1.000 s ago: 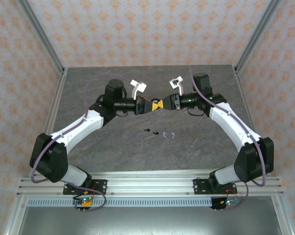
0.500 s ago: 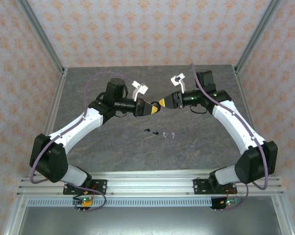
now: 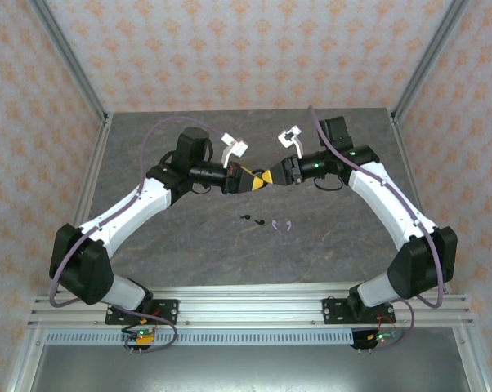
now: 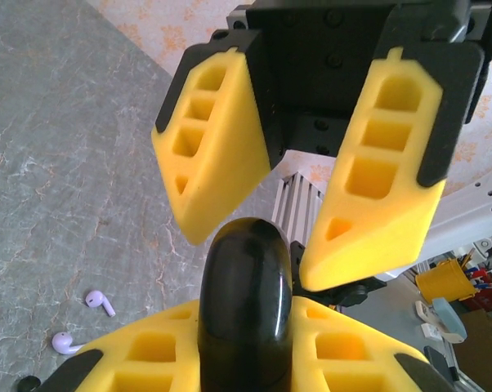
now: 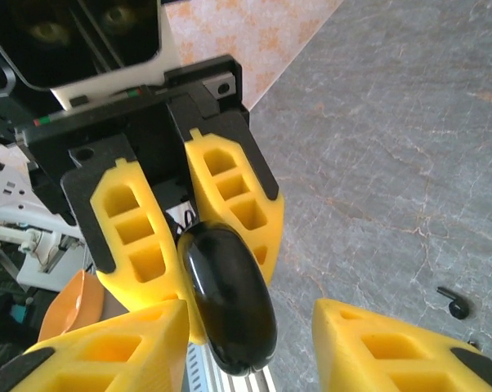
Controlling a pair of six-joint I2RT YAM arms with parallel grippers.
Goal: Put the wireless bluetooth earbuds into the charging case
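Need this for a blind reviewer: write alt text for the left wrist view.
The left gripper clamps a glossy black charging case at the bottom of the frame, while the right gripper faces it from above, its open yellow fingers flanking the case's tip. Two lavender earbuds lie on the grey table at lower left.
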